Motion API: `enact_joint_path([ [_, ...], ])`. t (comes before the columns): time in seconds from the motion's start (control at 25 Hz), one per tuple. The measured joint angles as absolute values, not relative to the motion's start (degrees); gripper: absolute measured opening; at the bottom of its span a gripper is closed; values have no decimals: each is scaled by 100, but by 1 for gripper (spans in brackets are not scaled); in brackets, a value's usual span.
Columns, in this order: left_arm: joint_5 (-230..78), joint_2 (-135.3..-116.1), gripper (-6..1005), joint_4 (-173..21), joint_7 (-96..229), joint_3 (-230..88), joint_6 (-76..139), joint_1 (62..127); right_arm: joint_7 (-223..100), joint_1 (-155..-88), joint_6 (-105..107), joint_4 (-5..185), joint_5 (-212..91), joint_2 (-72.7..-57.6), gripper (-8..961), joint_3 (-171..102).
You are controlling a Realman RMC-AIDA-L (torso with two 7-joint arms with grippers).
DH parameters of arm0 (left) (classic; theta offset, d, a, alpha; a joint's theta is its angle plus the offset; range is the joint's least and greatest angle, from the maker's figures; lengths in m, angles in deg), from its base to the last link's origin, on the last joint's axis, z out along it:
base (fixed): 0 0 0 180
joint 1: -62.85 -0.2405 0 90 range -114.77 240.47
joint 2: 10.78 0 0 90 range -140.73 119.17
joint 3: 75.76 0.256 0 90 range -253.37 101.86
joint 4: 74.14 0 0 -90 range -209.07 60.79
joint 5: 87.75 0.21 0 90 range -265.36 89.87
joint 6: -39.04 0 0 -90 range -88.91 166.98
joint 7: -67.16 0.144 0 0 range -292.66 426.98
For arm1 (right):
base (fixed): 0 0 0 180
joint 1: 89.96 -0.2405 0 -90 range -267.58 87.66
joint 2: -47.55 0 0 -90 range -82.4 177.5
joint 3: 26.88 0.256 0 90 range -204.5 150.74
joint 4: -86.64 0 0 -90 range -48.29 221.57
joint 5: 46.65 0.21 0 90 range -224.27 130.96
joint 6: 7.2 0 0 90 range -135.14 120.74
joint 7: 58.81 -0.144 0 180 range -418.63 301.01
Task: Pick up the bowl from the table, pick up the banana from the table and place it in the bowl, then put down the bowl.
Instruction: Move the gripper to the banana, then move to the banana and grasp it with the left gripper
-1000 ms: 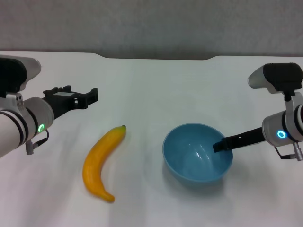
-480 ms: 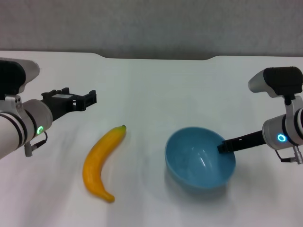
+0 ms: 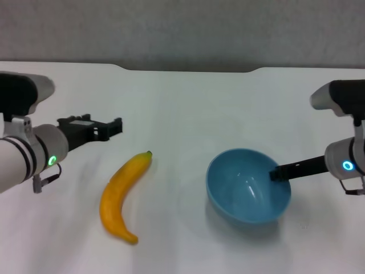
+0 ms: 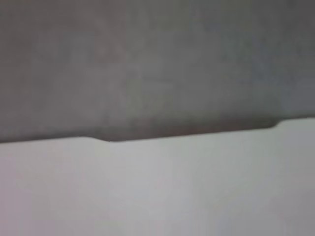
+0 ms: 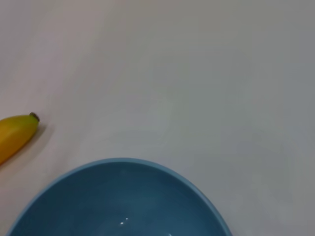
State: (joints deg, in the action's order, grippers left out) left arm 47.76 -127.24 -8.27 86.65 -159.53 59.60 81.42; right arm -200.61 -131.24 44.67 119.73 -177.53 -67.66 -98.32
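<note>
Blue bowl (image 3: 248, 185) rim is between the right gripper's (image 3: 276, 173) tips.

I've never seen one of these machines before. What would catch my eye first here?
Probably the glossy light-blue bowl on the robot's right, gripped at its rim by the right gripper. Next, the yellow banana lying alone on the white table at centre-left, with the left gripper hovering just beyond it.

This looks like a robotics lab or test bench. A large matte white table (image 3: 188, 97) with a shallow notch in its far edge stands against a plain grey wall (image 3: 182, 28). Two white robot arms reach over it.
</note>
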Motion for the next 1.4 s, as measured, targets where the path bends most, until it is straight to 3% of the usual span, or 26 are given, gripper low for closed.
enact_joint_path([
  [0.4, 4820, -12703, 801, -499, 9032, -16140, 7277, 8317, -20211, -12734, 4603, 12743, -17743, -6759, 36, -9818],
  [1.12, 4849, -12732, 813, -1466, 9561, -15917, 6896, 8531, -20224, -12686, 4686, 12910, -17672, -6768, 36, -9834],
  [1.4, 4849, -12732, 892, -1529, 9563, -15583, 6906, 8580, -20225, -12659, 4686, 12910, -17673, -6763, 35, -9824],
])
